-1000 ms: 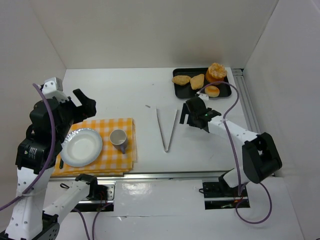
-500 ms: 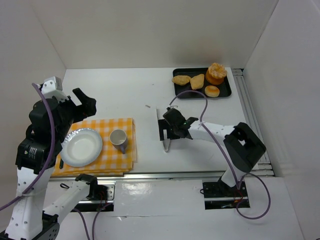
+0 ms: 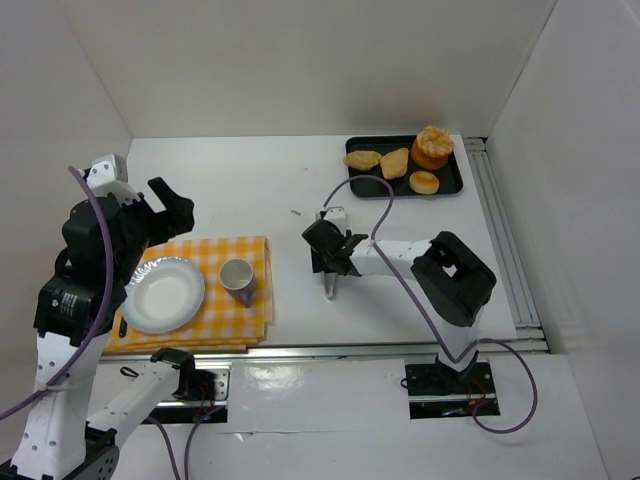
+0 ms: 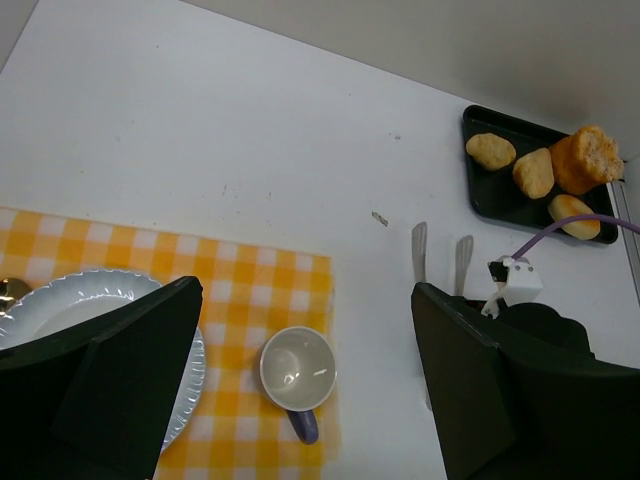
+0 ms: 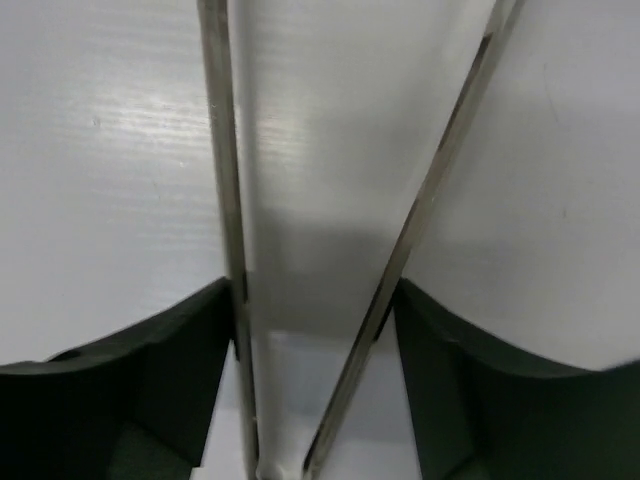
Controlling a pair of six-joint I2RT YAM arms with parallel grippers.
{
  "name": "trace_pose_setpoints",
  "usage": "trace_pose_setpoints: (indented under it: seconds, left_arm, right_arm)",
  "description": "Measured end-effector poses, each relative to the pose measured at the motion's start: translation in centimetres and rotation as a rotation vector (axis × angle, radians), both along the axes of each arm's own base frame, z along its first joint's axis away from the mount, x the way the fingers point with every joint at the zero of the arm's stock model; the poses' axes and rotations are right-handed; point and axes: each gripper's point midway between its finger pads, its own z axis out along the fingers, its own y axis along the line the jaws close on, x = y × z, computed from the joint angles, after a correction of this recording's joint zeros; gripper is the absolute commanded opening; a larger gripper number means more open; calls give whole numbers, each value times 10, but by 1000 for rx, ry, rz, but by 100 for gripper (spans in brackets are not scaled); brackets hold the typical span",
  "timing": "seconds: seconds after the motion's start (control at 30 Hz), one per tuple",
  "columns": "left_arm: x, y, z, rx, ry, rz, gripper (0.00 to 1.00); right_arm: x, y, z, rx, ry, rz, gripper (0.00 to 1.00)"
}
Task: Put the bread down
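Observation:
Several bread pieces (image 3: 395, 163) lie on a black tray (image 3: 354, 184) at the back right; they also show in the left wrist view (image 4: 533, 172). Metal tongs (image 3: 331, 287) lie on the table in a V. My right gripper (image 3: 328, 262) is down over the tongs, closing. In the right wrist view it (image 5: 312, 300) straddles the two tong arms (image 5: 222, 150), with a finger just outside each arm. My left gripper (image 3: 165, 215) is open and empty, high above the cloth; in its own view it (image 4: 305, 290) hangs over the cup.
A white plate (image 3: 162, 295) and a cup with a purple handle (image 3: 237, 277) sit on a yellow checkered cloth (image 3: 240, 320) at the front left. A metal rail (image 3: 500, 230) runs along the table's right side.
My right gripper has moved left from beside the tray to the tongs and come down around them. The left arm has stayed still.

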Motion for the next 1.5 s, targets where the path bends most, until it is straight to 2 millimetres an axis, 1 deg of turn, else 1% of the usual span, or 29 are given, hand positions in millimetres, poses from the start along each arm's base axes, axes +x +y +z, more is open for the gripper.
trace_pose_setpoints:
  seconds: [0.03,0.07,0.1,0.2,0.27,0.33,0.4,0.47,0.5,0.53,0.57,0.6,0.63,0.67,0.73,0.77,0.83,1.03,1.13,1.23,1.3,1.37,1.47,1.5]
  left_arm:
    - [0,0,0,0,2,0,99]
    - [0,0,0,0,1,0,99]
    - [0,0,0,0,1,0,99]
    - [0,0,0,0,1,0,99]
    - [0,0,0,0,1,0,99]
    - [0,0,0,0,1,0,99]
    - [0,0,0,2,1,0,99]
    - [0,2,0,4,0,8,99]
    - [-1,3,0,5,-3,13,99]
    - [-1,4,1,6,-4,18,99]
    - [-1,4,1,7,-5,21,99]
    - [-1,5,1,8,-5,26,99]
    - [-1,5,1,9,-5,27,99]
    - [-1,6,1,9,-5,28,99]
    - [-1,6,1,9,-7,28,99]
    - [-2,6,1,9,-8,28,99]
    - [-2,6,1,9,-7,28,99]
    - [-2,6,1,9,-7,28,99]
    - [-2,6,1,9,-7,28,99]
    - [-2,6,1,9,-7,28,99]
    - [-2,6,1,9,-7,28,99]
    - [-2,6,1,10,-7,28,99]
    - [-2,6,1,10,-7,28,99]
    - [-2,6,1,9,-7,28,99]
  right_arm:
    - [4,1,0,1,-10,-10,54]
    - [8,2,1,3,-19,-16,47]
    - [11,3,1,8,-25,-22,34]
    - [14,2,3,9,-31,-23,20]
    - [18,4,8,16,-36,-16,20]
    - [22,5,20,32,-46,-4,20]
    - [28,2,42,64,-65,10,20]
    - [42,-7,72,115,-94,11,21]
    - [51,-15,89,148,-112,2,21]
    - [64,-28,106,177,-136,-22,22]
    - [79,-45,125,212,-164,-51,22]
    - [92,-63,140,239,-192,-86,26]
    - [103,-80,152,262,-210,-111,28]
    - [115,-100,163,274,-235,-152,31]
    - [131,-135,175,308,-254,-210,35]
    - [135,-148,177,322,-253,-231,36]
    - [138,-167,175,361,-228,-255,42]
    - [137,-205,167,432,-183,-314,43]
    - [135,-228,162,443,-168,-357,47]
    - [135,-249,162,439,-175,-396,47]
    - [133,-258,163,437,-182,-413,47]
    - [129,-261,164,431,-183,-422,47]
    - [125,-267,167,417,-187,-439,52]
    - [124,-268,167,410,-187,-442,52]
